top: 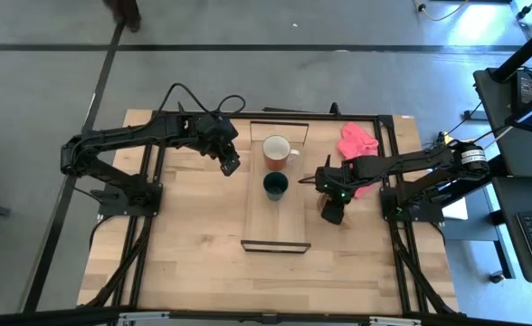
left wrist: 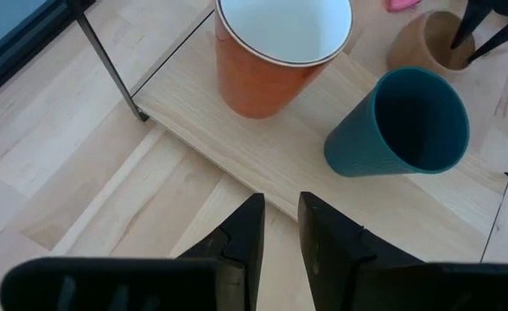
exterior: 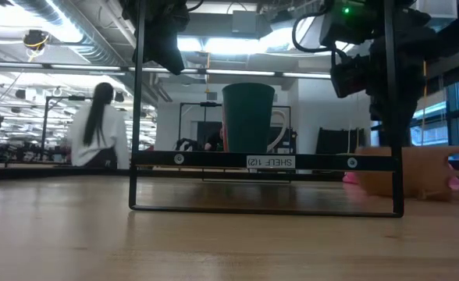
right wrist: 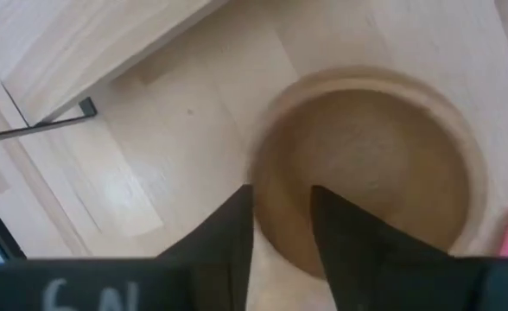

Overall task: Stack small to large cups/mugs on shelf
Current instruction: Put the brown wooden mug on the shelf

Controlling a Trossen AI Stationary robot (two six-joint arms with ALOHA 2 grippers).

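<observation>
The right gripper's fingers (right wrist: 280, 250) straddled the tan wooden cup's (right wrist: 371, 168) rim, one inside, opening, with the cup still on the worktop (top: 194, 244). The left gripper (left wrist: 277, 246), nearly closed, held nothing beside the shelf (top: 275, 217).

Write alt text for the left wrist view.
An orange mug with a white inside and a ribbed dark green handleless cup stand upright and apart on a light-wood shelf board. The left gripper hovers in front of the board, fingers nearly together and empty; a tan wooden cup sits on the table beyond.
</observation>
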